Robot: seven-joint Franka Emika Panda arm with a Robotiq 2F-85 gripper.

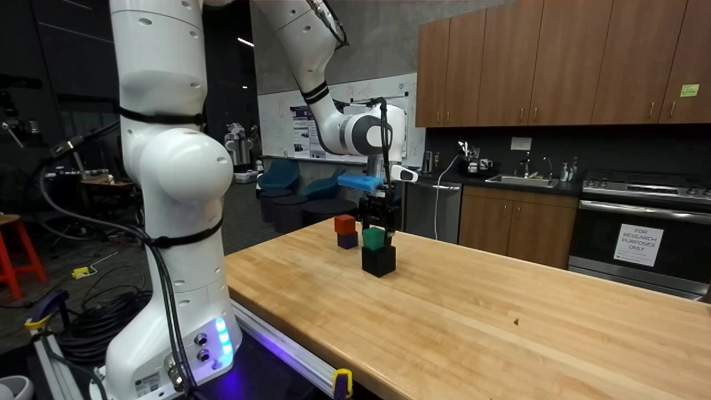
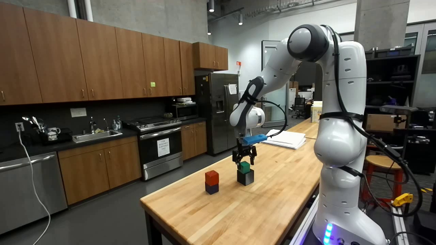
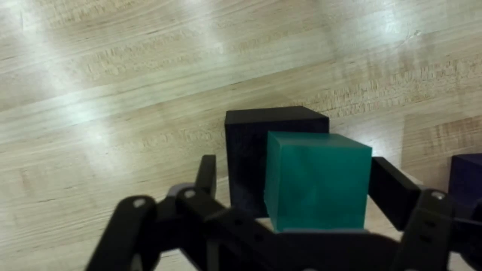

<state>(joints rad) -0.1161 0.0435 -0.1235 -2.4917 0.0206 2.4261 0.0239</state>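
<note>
In an exterior view's lower centre, a red cube [image 2: 212, 177] on a purple cube [image 2: 212, 189] stands left of a black cube [image 2: 245, 178]. On that, low and right of centre in the wrist view, sits the green cube [image 3: 322, 184], plain and sharp-edged, between the spread fingers [image 3: 206, 171] of the unclenched end effector [image 3: 292, 162]. The table [image 2: 272, 190] is striped wood.

Wrist view: free gap between green cube [image 3: 322, 184] and left-hand finger [image 3: 207, 173], black block [image 3: 246, 165] jutting beneath; right-hand finger [image 3: 393, 192] tight beside cube, contact unclear. Beyond, purple block [image 3: 465, 177] under red cube [image 2: 212, 177] stands clear
</note>
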